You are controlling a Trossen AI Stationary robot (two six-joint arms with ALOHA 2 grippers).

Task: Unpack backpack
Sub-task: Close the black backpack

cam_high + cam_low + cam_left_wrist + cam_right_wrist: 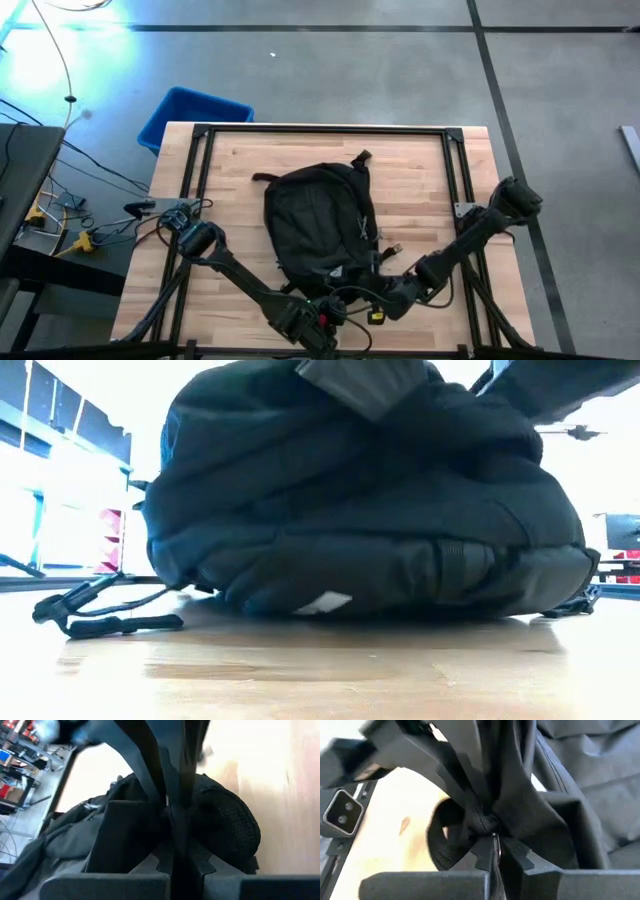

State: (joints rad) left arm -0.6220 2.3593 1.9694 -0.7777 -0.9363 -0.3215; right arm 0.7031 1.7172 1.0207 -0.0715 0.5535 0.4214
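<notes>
Fingers of both the left gripper (318,322) and right gripper (385,300) pinch backpack (318,225) fabric at its six o'clock edge, so pull apart gently, keeping the bag on the desk (420,190).

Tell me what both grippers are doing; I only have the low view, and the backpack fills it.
Observer: Both grippers are at the near end of the backpack. The right gripper is shut on a fold of the backpack's black fabric.
Operator: Report the left one.
Observer: The left gripper is shut too, with its fingers pressed against the backpack. They pinch its fabric.
Operator: Say what else is around the table.
Observer: A blue bin stands on the floor beyond the table's far left corner.
</notes>
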